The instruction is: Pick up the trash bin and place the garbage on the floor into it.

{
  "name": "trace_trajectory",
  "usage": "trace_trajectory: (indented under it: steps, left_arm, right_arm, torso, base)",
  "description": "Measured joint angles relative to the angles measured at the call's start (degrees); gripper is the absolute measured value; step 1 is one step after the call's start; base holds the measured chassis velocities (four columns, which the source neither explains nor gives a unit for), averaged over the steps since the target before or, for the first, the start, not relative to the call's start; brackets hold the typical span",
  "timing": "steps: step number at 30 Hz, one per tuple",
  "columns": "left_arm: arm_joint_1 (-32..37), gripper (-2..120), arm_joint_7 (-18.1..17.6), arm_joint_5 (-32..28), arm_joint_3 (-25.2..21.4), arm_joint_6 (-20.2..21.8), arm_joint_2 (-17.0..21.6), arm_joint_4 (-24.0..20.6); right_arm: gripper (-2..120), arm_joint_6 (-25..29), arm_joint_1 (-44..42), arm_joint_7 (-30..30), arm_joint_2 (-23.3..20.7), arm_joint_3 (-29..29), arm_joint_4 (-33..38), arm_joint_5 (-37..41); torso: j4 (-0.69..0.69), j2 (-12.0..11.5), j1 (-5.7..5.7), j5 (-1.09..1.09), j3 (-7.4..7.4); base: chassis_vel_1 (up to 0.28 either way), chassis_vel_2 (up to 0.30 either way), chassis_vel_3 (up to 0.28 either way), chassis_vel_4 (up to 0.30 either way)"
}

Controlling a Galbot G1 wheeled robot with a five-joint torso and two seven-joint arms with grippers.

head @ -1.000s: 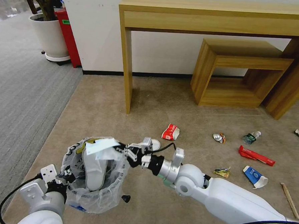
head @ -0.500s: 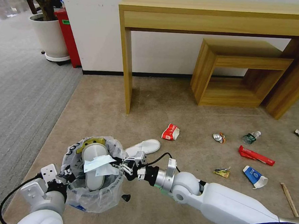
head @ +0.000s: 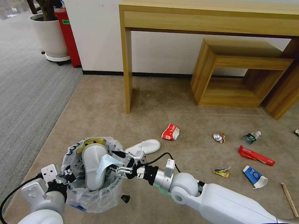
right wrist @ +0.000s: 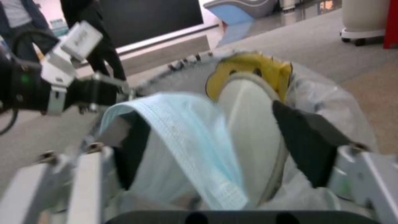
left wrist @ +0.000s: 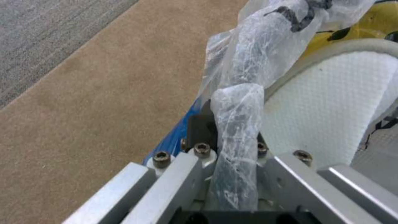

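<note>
Mask (head: 104, 163), limp, light, draped over slipper (head: 92, 166) inside trash bin (head: 74, 148); right hand (head: 119, 162) spread open, seemingly released. Left hand (head: 66, 176) clamps bin's crinkly bag rim.

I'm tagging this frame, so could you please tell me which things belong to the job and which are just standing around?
Job: bag-lined trash bin; pale blue face mask; white slipper on carpet; red carton; crushed can; right gripper; left gripper.
Bystanders: wooden console table; potted plant.

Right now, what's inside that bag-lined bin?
Inside the trash bin: a white slipper standing on end, a pale blue mask draped over it, something yellow behind. The bag and slipper cover whatever lies deeper.
</note>
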Motion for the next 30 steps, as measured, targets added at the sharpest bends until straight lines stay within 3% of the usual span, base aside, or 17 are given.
trace_trajectory:
  steps: [5,7,15,27,30]
  left_arm:
    - [-0.3,1,0.1,0.0,0.1,-0.1,0.0,0.2]
    - [-0.4,1,0.1,0.0,0.2,-0.2,0.0,0.3]
    - [-0.7,1,0.2,0.0,0.2,-0.4,0.0,0.6]
    - [-1.1,1,0.3,0.0,0.4,-0.4,0.2,1.3]
    - [-1.0,1,0.3,0.0,0.3,-0.4,0.4,1.4]
  right_arm:
    - [97,-0.9,1.7,0.6,0.0,-3.1,-1.0,-1.6]
    - [99,-1.1,2.4,0.9,0.0,-3.7,-1.1,-1.7]
    - [100,-1.6,3.9,1.6,0.2,-4.2,-1.1,-1.7]
    - [100,-0.6,1.3,5.2,1.4,0.7,0.1,-0.4]
    - [100,-0.8,0.5,7.8,2.3,4.3,0.7,-0.3]
  torso:
    - [0.0,0.0,0.0,0.0,0.0]
    - [0.0,0.0,0.0,0.0,0.0]
    - [0.0,0.0,0.0,0.0,0.01]
    - [0.0,0.0,0.0,0.0,0.0]
    - [0.0,0.0,0.0,0.0,0.0]
  base:
    - [0.0,0.0,0.0,0.0]
    - [0.0,0.0,0.0,0.0]
    - [0.0,0.0,0.0,0.0]
    - [0.0,0.0,0.0,0.0]
    - [0.0,0.0,0.0,0.0]
